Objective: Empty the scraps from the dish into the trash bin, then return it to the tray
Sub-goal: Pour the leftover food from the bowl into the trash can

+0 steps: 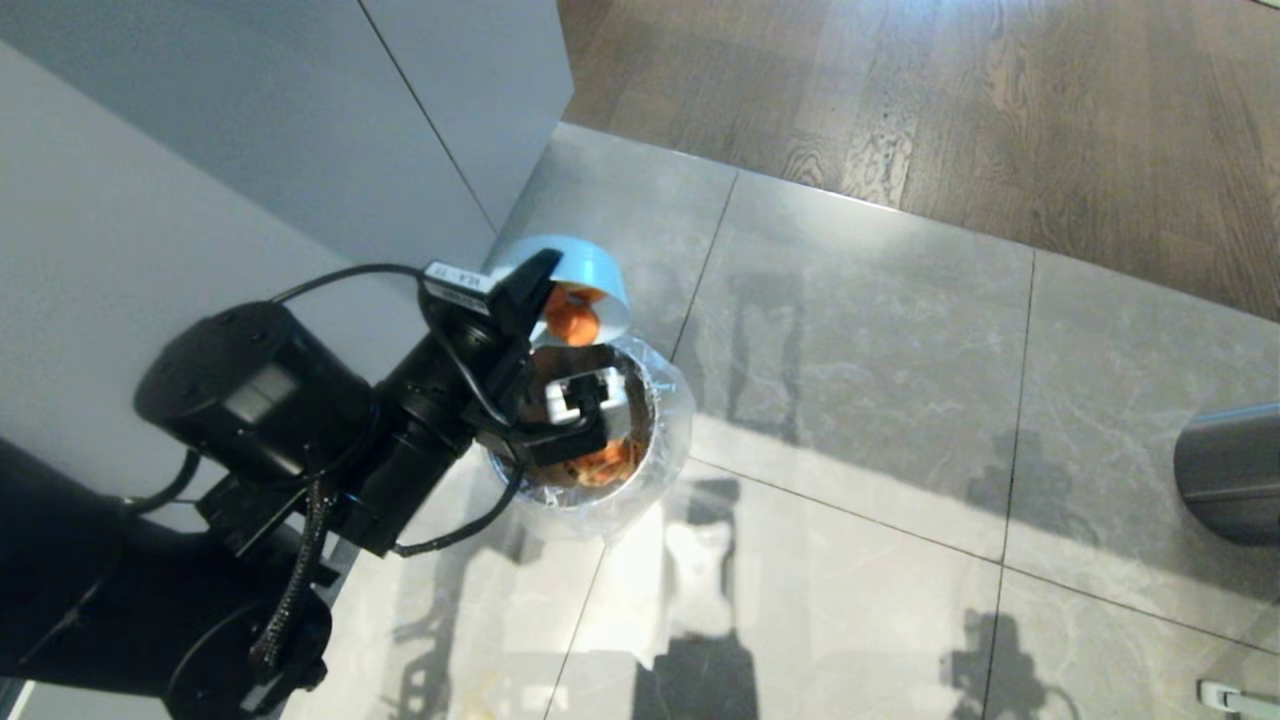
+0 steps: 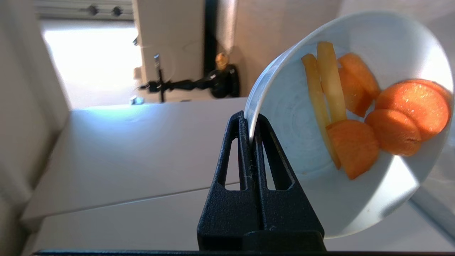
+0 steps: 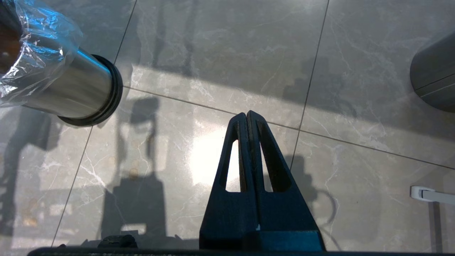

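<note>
Right now the robot's black left arm reaches from about eight o'clock in the head view up toward the middle, its wrist rolled so that the left gripper (image 1: 535,290) carries the small round pale blue dish (image 1: 585,265) tipped steeply on edge, open side turned down toward the small round metal trash bin lined with crinkled clear plastic (image 1: 660,450). From the left wrist view the two black fingers (image 2: 249,149) are pressed together on the dish's thin rim, one inside the white bowl and one outside. The scraps, orange round slices and pale yellowish strips (image 2: 355,106), lie clustered against the tilted white inside of the dish, none of them seen in the air. The dish hangs at roughly twelve o'clock of the bin's mouth, just above its rim; the arm's wrist and a white block on it cover most of the bin's opening, so only a bit of brownish-orange content shows inside. The right gripper (image 3: 247,115) hangs over the grey marble-look floor tiles (image 3: 213,53), its fingers pressed together and holding nothing, with the bin at about ten o'clock of it. A second brushed-steel cylinder bin (image 1: 1235,470) is cut off at the three o'clock edge of the head view. The tray cannot be seen anywhere.
</note>
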Robot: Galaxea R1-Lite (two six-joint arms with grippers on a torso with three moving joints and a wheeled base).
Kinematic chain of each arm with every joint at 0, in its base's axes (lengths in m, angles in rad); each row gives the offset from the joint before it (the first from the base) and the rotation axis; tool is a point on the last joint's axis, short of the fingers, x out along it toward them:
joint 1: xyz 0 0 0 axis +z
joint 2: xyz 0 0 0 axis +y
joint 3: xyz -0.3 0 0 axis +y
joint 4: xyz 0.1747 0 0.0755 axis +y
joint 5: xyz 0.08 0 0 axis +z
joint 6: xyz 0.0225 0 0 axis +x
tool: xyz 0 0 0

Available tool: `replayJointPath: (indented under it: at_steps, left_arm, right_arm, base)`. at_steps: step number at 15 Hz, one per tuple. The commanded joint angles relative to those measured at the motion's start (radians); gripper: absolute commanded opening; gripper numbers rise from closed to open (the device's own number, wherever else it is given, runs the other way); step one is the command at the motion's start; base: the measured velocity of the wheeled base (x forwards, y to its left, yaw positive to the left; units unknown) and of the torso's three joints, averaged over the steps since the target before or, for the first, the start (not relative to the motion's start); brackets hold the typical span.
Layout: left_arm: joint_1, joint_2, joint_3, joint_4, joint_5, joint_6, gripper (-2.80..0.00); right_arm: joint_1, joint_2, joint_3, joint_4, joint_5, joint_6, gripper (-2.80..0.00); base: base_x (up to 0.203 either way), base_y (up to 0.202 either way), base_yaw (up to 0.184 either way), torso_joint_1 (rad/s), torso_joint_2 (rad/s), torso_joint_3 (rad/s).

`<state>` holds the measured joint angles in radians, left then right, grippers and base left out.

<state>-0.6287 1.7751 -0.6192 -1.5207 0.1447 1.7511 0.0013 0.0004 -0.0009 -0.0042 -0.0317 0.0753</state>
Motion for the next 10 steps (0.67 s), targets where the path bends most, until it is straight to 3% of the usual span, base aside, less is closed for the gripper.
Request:
replayJointPath:
  at_steps: [1,10]
  left_arm:
    - [-0.018,-0.014,0.033,-0.049,0.001,0.008,-2.80]
    - [-0.056,-0.067,0.026,-0.049,0.003,0.008,-2.80]
  right_arm:
    - [0.000,0.000,-0.001,0.000,0.000,0.000,-2.80]
    - [0.000,0.000,0.000,0.000,0.000,0.001,-2.80]
  base:
    - [0.000,0.000,0.000,0.000,0.00,0.000]
    - [0.000,0.000,0.000,0.000,0.00,0.000]
